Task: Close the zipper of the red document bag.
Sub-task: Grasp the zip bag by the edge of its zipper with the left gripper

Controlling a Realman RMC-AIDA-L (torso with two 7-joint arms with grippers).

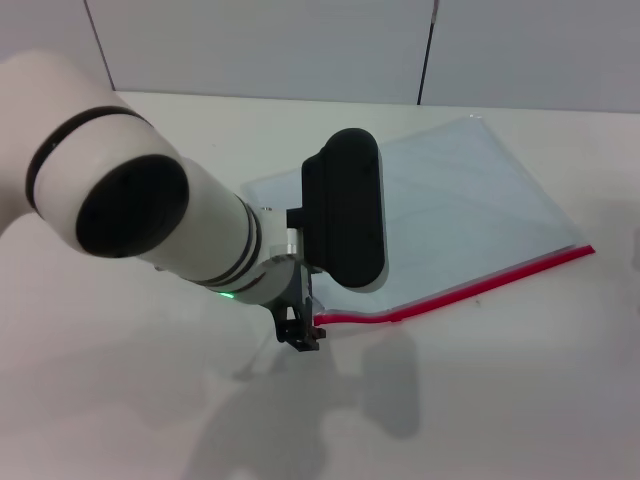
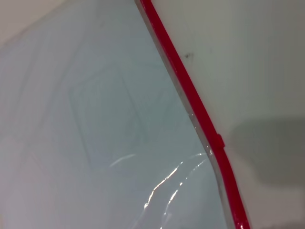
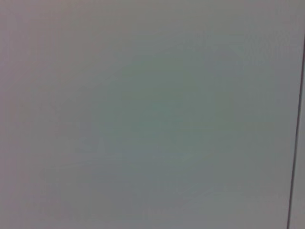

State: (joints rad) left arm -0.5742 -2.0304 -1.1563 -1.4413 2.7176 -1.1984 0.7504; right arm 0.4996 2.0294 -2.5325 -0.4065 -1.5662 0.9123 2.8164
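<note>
- Left arm [image 1: 130, 200] fills the upper left of the head view, reaching across the table [image 1: 120, 400].
- Left gripper [image 1: 300, 335] sits at the near-left end of the zipper [image 1: 470, 288]; can't tell if its fingers are apart or clamped.
- Red document bag [image 1: 460, 210] lies flat, mid-table to right, zipper along its near edge.
- Left wrist view: small slider tab [image 2: 218, 141] on the zipper.
- Right gripper: not visible.
</note>
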